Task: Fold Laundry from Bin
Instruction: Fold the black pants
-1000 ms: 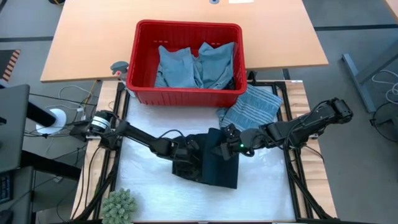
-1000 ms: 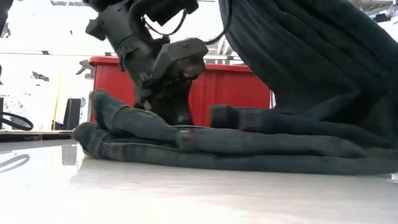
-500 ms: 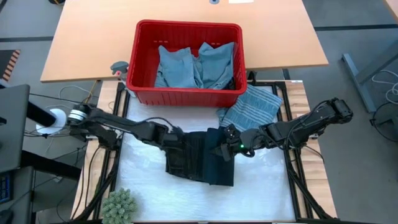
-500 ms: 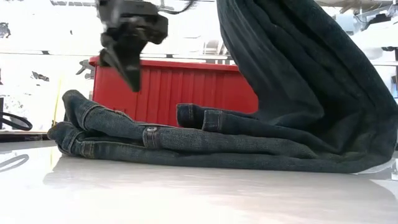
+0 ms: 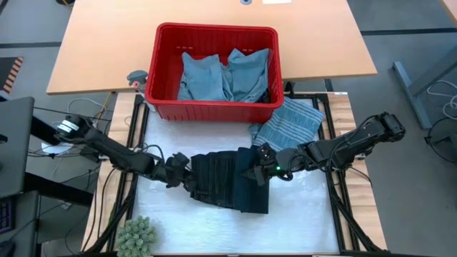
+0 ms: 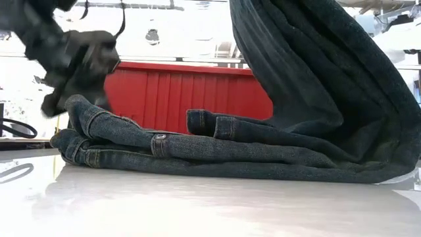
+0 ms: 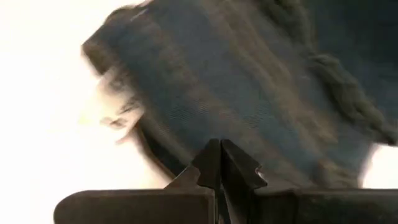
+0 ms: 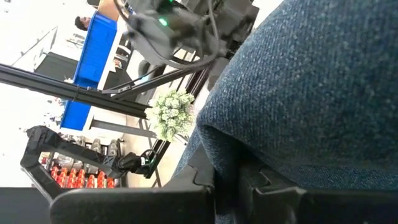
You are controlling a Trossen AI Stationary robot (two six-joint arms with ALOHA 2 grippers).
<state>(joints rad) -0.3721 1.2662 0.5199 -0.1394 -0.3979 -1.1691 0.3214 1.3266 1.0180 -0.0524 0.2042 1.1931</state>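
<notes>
Retreating off the dark jeans (image 5: 228, 182), the left gripper (image 5: 173, 171) is now shut and empty; the right gripper (image 5: 257, 173) apparently still pinches the raised half, mid-fold.

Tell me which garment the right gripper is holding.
The dark jeans on the white mat, held up by the right gripper; the striped cloth and the light blue pieces lie untouched.
</notes>
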